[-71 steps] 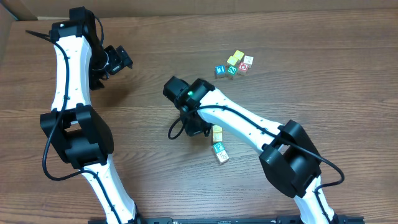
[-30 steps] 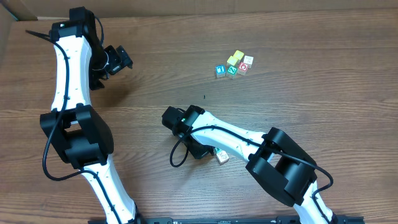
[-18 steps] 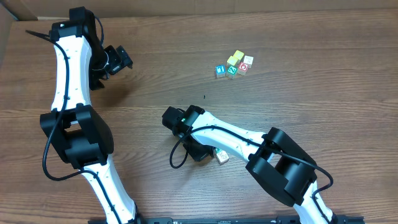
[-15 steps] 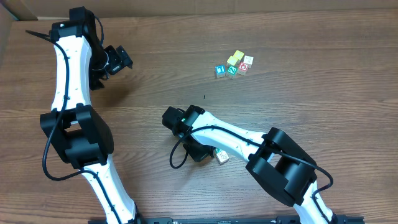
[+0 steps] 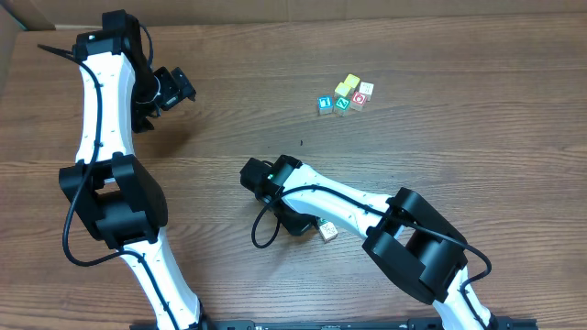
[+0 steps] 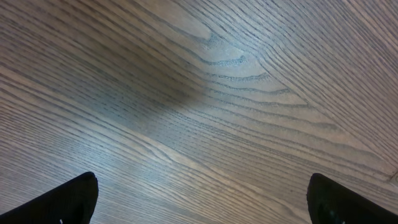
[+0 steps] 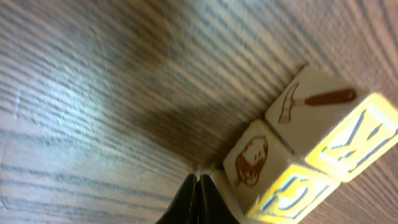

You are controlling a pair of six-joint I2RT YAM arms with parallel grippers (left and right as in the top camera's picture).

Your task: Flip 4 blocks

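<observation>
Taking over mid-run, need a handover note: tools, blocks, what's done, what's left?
Left tool: open, empty, over bare table at the far left, nowhere near any block.
Right tool: shut, holding nothing, tip low at the table beside the animal-picture block; contact can't be judged.
Second block sits against the animal-picture block.
Far cluster of more blocks sits untouched toward the back right.
Done: flips so far can't be read from the views.
Left: probably tip the animal-picture block, then the others.
</observation>
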